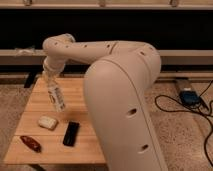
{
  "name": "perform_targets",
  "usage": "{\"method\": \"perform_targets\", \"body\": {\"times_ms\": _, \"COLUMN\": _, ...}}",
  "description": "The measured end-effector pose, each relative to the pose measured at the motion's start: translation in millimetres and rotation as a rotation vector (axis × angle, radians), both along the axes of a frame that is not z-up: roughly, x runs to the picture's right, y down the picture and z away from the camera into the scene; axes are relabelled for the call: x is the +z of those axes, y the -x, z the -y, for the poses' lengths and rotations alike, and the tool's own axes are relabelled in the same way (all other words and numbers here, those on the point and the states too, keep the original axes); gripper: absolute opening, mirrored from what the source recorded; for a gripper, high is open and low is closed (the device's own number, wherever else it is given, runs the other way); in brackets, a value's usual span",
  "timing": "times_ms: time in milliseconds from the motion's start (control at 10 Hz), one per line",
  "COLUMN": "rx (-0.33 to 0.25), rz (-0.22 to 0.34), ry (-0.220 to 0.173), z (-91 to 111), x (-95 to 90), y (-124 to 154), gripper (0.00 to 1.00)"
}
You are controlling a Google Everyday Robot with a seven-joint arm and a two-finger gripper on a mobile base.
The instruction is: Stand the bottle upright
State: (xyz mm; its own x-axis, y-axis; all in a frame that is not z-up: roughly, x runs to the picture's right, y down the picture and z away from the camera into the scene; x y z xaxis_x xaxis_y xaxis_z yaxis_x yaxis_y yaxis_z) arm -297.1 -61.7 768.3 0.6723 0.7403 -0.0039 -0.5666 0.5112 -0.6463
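Note:
The bottle (pixel 56 98), whitish with a pale label, hangs tilted above the left part of the wooden table (pixel 82 90). Its lower end points down and to the right. My gripper (pixel 49 80) sits at the bottle's upper end, below the big white arm's wrist, and is shut on the bottle. The bottle's cap is hidden. The arm's bulky body fills the middle of the camera view and hides the right part of the table.
On the table below the bottle lie a white rounded block (pixel 47 122), a black phone (pixel 71 133) and a reddish-brown object (pixel 31 143) near the front left corner. A blue box (pixel 190 96) with black cables lies on the floor at right.

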Motion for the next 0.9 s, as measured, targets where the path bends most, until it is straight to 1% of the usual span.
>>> {"method": "perform_targets", "body": {"times_ms": 200, "rx": -0.051, "rz": 0.073, "ry": -0.017, "z": 12, "x": 7.3, "y": 9, "gripper": 0.00}}
{"method": "perform_targets", "body": {"times_ms": 500, "rx": -0.096, "rz": 0.169, "ry": -0.040, "z": 24, "x": 13.1, "y": 26, "gripper": 0.00}}
{"method": "perform_targets", "body": {"times_ms": 600, "rx": -0.096, "rz": 0.192, "ry": -0.047, "z": 28, "x": 13.7, "y": 29, "gripper": 0.00}}
{"method": "perform_targets", "body": {"times_ms": 700, "rx": -0.083, "rz": 0.219, "ry": -0.058, "z": 33, "x": 13.5, "y": 31, "gripper": 0.00}}
{"method": "perform_targets", "body": {"times_ms": 800, "rx": -0.054, "rz": 0.244, "ry": -0.070, "z": 37, "x": 13.8, "y": 32, "gripper": 0.00}}
{"method": "perform_targets", "body": {"times_ms": 900, "rx": -0.027, "rz": 0.257, "ry": -0.081, "z": 41, "x": 14.9, "y": 28, "gripper": 0.00}}
